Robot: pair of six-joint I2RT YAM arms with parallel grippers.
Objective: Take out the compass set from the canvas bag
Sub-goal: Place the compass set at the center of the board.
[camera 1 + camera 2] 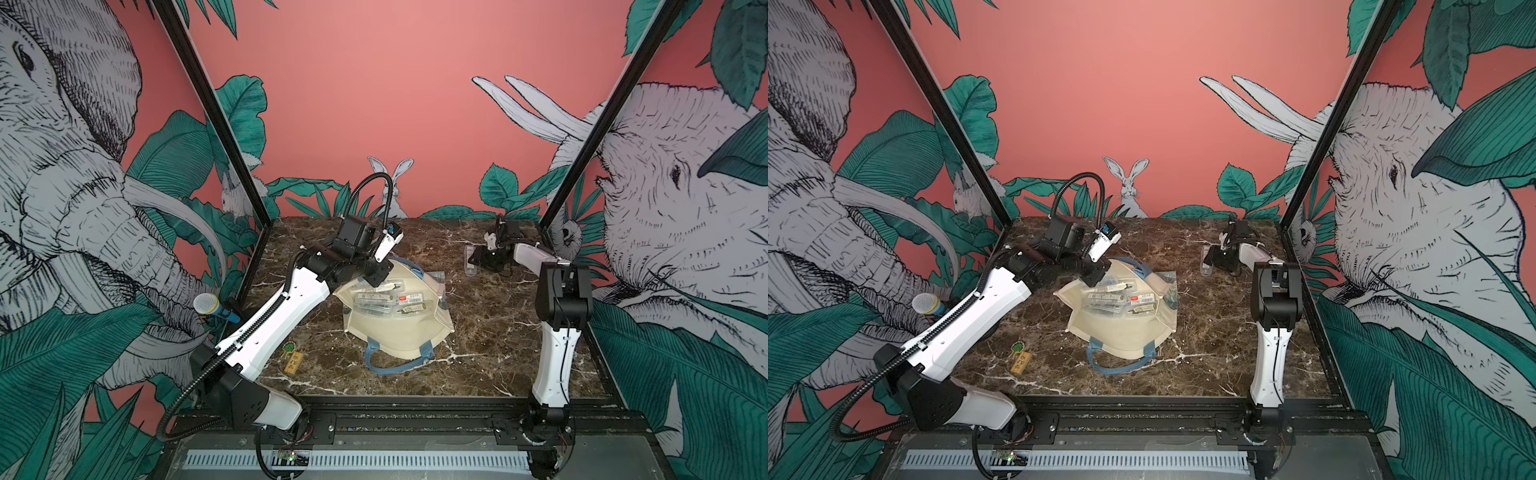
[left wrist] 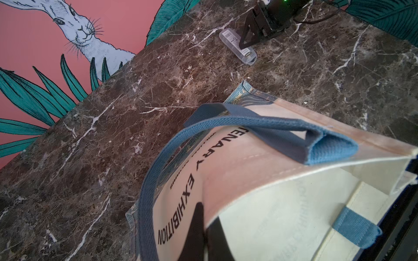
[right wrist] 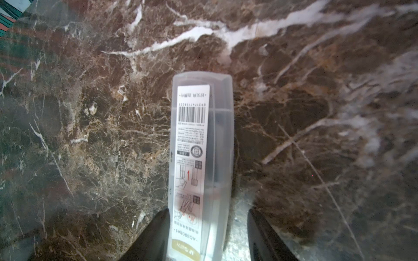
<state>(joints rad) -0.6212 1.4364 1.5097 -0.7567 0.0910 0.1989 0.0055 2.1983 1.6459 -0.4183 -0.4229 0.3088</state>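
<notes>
Marble table (image 1: 478,332), jungle mural (image 1: 62,166); left gripper (image 2: 209,226) tight on central bag (image 1: 399,332), right gripper (image 3: 208,214) agape astride case (image 1: 469,262) at one o'clock.

Black capitals on the canvas bag (image 2: 226,171) read "ENARY EXHIBITION", the first letters under its blue strap (image 2: 271,126). The clear case of the compass set (image 3: 220,140) bears a white label (image 3: 192,135) with a barcode and "ACS908A1"; the finer print is unreadable.
</notes>
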